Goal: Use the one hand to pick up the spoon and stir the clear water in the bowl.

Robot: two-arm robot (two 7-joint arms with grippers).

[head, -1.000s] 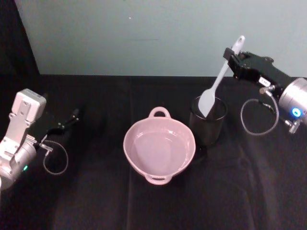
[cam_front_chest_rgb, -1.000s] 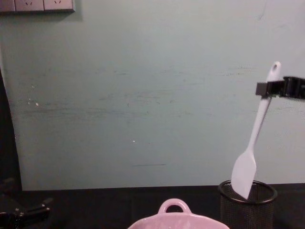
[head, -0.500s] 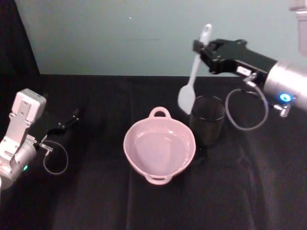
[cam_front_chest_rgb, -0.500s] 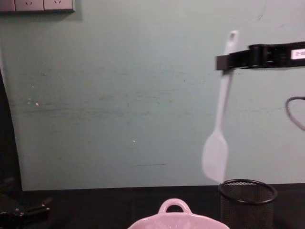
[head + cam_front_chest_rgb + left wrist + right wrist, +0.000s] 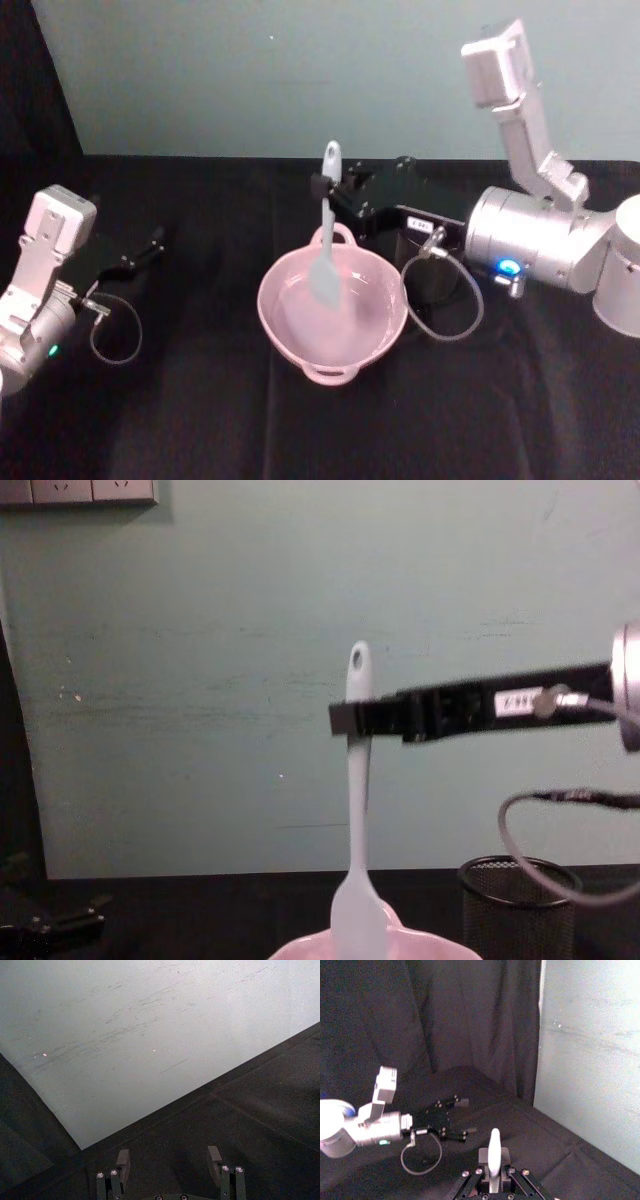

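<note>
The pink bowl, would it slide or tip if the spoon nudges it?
Probably hard to tip: the bowl looks wide and low. It may slide little on the black cloth. The thin spoon in the right hand likely pushes weakly.

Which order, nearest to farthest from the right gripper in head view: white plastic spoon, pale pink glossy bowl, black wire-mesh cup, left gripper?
1. white plastic spoon, clamped in the right gripper.
2. pale pink glossy bowl, directly below; black wire-mesh cup, right side, below the arm: too close to call.
3. left gripper, far left, open.
</note>
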